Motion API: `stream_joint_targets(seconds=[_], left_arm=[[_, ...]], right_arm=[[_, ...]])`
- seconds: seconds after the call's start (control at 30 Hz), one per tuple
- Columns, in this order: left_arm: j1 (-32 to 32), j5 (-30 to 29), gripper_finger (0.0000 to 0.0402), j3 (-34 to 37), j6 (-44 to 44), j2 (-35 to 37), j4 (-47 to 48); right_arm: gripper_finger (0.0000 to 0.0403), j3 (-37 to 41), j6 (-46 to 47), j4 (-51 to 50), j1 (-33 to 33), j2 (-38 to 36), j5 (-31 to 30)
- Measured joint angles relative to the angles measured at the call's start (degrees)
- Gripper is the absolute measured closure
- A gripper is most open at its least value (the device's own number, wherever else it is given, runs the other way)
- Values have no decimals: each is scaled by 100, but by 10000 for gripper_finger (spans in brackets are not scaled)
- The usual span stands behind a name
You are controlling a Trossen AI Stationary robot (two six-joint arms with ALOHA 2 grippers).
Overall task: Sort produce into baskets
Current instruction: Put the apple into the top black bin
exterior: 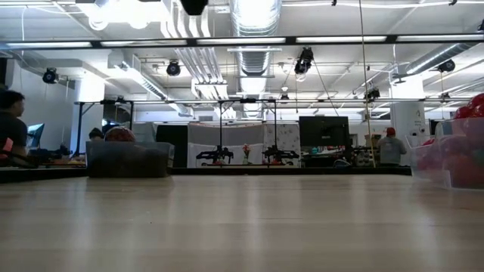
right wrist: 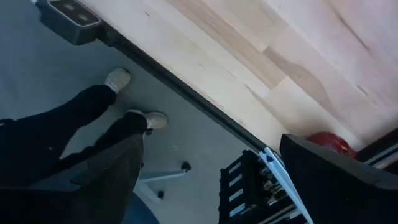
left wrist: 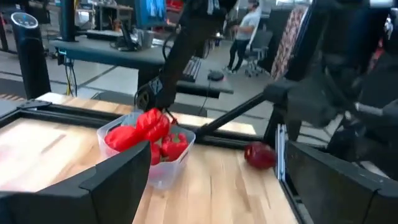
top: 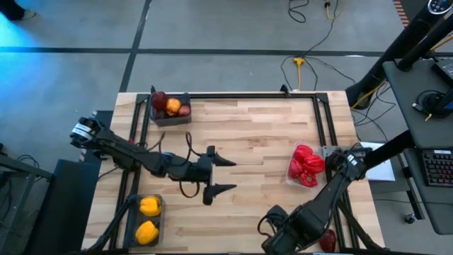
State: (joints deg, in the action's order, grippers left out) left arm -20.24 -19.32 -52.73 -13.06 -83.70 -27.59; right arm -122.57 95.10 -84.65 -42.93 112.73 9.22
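We see the left gripper (top: 225, 175) mid-table, fingers spread wide, holding nothing. Right gripper (right wrist: 211, 168) hangs past the near right edge, open & empty, beside a dark red apple (top: 327, 239). Red peppers (top: 306, 165) fill the clear bin (top: 312, 183) right; yellow peppers (top: 148, 219) near left; apples (top: 170, 105) far left.

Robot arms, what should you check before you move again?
1. Left gripper open and empty over the middle of the table: ok.
2. Right gripper is out past the near table edge, open, holding nothing: ok.
3. All produce sorted: not ok. One dark red apple lies by the table's edge, outside any basket.
4. Clear basket of red peppers upright on the right side: ok.
5. Yellow peppers in the near-left basket, and apples with an orange fruit in the far-left basket: ok.
6. A person's legs stand close beside the table: not ok.
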Motion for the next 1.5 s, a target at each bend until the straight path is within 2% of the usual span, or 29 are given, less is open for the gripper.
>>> stream_joint_targets(seconds=[0.13,0.33,0.5,0.63,0.77,0.9,0.97,1.2,1.3,1.43,1.5], left_arm=[[-1,-38,52,0,-105,-323,-664],[-129,-28,52,0,-401,-593,-688],[-224,95,52,0,-415,-711,-611],[-243,91,52,0,-418,-763,-637],[-243,227,52,0,-454,-759,-736],[-245,377,52,0,-470,-746,-750],[-245,438,52,0,-570,-746,-742],[-248,842,52,-2,-682,-747,-703],[-259,847,52,-4,-628,-776,-678],[-259,842,52,-4,-648,-832,-607],[-259,842,52,-4,-703,-849,-593]], right_arm=[[35,24,-13,1,-137,188,72],[35,101,-586,-94,-129,566,1144],[35,190,-1013,-579,-222,613,1275],[35,914,-509,-561,-420,389,1372],[35,1932,-128,-429,-629,253,2234],[35,2794,262,231,-815,59,2872],[35,3182,495,584,-854,-122,2989],[35,4538,1739,2391,-828,-894,2813],[35,5168,2255,3095,-993,-999,2984],[35,5731,2929,4664,-1045,-1124,2782],[35,5895,3104,4873,-1033,-1040,2698]])
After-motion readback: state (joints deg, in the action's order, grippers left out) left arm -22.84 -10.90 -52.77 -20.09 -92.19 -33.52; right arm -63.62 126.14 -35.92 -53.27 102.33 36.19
